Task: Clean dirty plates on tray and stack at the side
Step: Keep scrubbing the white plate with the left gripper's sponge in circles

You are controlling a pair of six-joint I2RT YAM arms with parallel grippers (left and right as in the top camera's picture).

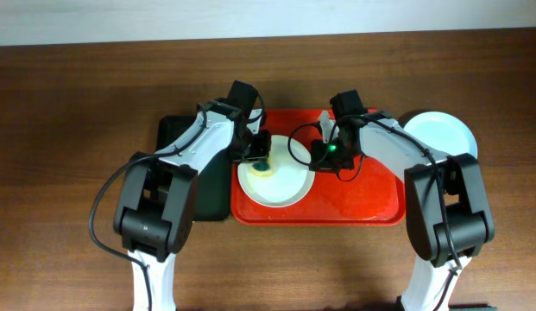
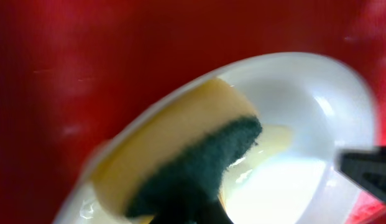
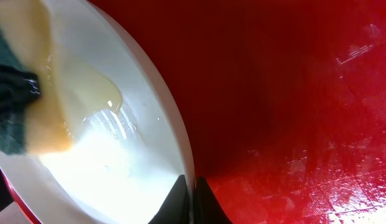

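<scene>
A white plate [image 1: 283, 186] lies at the left of the red tray [image 1: 362, 197]. My left gripper [image 1: 258, 161] is shut on a yellow sponge [image 2: 174, 140] with a dark green scouring side, pressed onto the plate [image 2: 292, 186] near its upper left rim. A yellowish smear [image 3: 99, 90] lies beside the sponge [image 3: 18, 106]. My right gripper [image 3: 193, 200] is shut on the plate's right rim [image 3: 180, 149], one finger inside and one outside. A second pale plate [image 1: 438, 134] rests on the table right of the tray.
A narrower black tray [image 1: 198, 186] sits against the red tray's left side, under my left arm. Brown wooden table [image 1: 69, 130] surrounds everything. The red tray's right half [image 3: 292, 93] shows wet streaks.
</scene>
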